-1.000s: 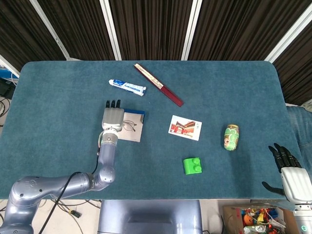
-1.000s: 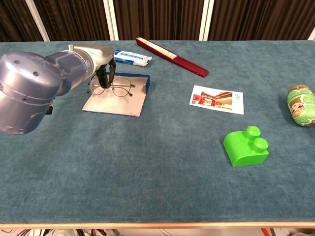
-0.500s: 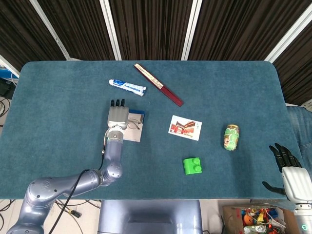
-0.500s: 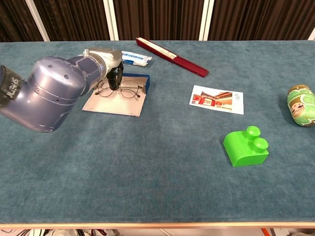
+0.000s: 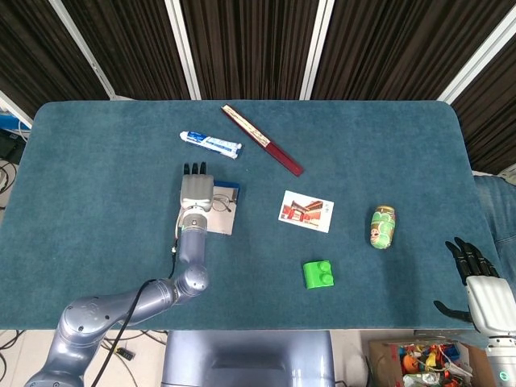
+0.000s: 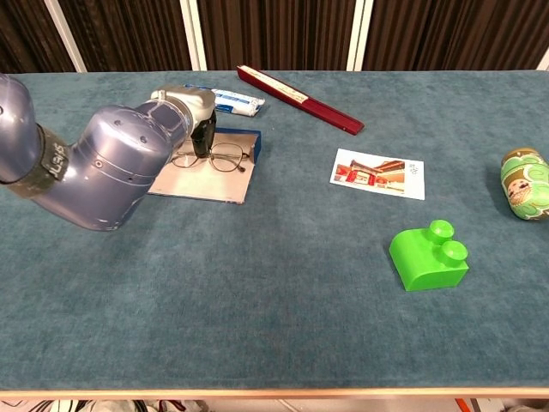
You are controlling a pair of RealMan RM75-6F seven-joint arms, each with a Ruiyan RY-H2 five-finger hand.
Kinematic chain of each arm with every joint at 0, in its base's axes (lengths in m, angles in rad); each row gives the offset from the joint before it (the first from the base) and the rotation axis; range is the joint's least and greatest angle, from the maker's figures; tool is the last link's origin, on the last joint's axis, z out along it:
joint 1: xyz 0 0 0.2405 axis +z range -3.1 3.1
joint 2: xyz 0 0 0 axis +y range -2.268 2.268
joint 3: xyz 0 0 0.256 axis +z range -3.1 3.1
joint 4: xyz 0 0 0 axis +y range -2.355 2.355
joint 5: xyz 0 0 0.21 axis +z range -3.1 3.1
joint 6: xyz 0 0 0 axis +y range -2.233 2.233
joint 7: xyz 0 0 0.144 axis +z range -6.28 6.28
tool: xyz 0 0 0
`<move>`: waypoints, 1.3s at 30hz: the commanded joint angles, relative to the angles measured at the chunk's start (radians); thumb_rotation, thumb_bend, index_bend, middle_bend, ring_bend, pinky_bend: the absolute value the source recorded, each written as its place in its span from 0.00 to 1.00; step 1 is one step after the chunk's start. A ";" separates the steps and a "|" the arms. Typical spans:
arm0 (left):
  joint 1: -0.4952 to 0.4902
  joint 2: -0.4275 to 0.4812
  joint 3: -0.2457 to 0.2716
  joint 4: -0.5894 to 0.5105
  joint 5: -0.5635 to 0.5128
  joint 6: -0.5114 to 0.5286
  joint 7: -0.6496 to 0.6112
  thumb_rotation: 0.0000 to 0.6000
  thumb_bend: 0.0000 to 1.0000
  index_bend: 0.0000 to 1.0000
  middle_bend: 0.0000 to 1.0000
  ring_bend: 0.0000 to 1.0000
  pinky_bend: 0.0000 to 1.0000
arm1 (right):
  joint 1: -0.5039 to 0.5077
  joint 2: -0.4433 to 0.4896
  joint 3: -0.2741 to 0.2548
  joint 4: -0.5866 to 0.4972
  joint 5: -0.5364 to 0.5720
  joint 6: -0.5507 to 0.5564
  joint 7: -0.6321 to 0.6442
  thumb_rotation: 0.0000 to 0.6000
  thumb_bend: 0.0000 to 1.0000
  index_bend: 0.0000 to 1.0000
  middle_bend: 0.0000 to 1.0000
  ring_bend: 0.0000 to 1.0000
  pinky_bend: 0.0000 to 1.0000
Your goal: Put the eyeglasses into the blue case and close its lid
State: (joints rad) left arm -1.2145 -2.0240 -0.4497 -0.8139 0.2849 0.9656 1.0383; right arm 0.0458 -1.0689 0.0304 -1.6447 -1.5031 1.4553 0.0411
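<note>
Left hand on the eyeglasses (grip unclear), teal felt table, dark slatted wall behind.

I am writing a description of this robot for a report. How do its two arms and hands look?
The left arm is glossy blue-grey metal with rounded joints, a dark band with white lettering, and a black cable along it. The left hand has a silver-grey back and black fingers. The right hand looks alike: pale grey back, black fingers. The right arm is hardly visible.
</note>
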 commanded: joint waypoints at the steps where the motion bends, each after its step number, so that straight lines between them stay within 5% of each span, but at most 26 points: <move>1: -0.006 -0.013 -0.008 0.027 0.003 -0.009 0.002 1.00 0.44 0.57 0.06 0.00 0.00 | 0.000 0.000 0.000 -0.001 0.001 0.000 0.000 1.00 0.11 0.00 0.00 0.03 0.18; 33: -0.012 -0.071 -0.058 0.113 0.079 -0.002 -0.029 1.00 0.44 0.57 0.06 0.00 0.00 | 0.000 0.005 0.001 -0.009 0.009 -0.006 0.002 1.00 0.12 0.00 0.00 0.03 0.18; 39: -0.007 -0.070 -0.065 0.102 0.095 0.002 -0.037 1.00 0.42 0.49 0.05 0.00 0.00 | 0.000 0.007 -0.001 -0.010 0.005 -0.008 0.005 1.00 0.12 0.00 0.00 0.03 0.18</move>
State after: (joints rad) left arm -1.2222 -2.0943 -0.5137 -0.7101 0.3788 0.9678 1.0019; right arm 0.0459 -1.0625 0.0299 -1.6545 -1.4977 1.4476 0.0455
